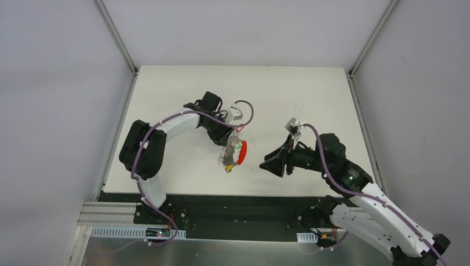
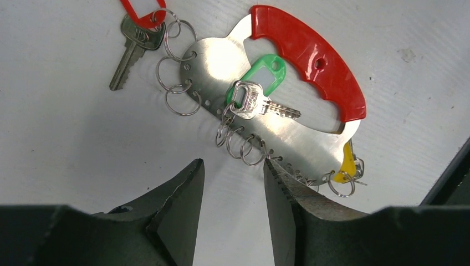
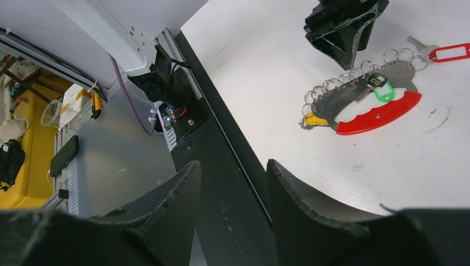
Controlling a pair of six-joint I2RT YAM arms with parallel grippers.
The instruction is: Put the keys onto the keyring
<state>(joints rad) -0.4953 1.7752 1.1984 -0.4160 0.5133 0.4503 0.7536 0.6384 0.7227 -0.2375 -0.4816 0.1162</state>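
Note:
The keyring lies flat on the white table: a steel plate with a red grip and a row of wire rings along its edge. A green-tagged key rests on the plate, hooked to a ring. A red-tagged key hangs off a ring at one end, and a yellow tag sits at the other. My left gripper hovers open at the ring row, one fingertip above the rings, nothing between the fingers. My right gripper is open and holds nothing, off to the right of the keyring.
The black strip runs along the table's near edge, with a circuit board and cables beside it. The white table is bounded by metal rails at the left and right.

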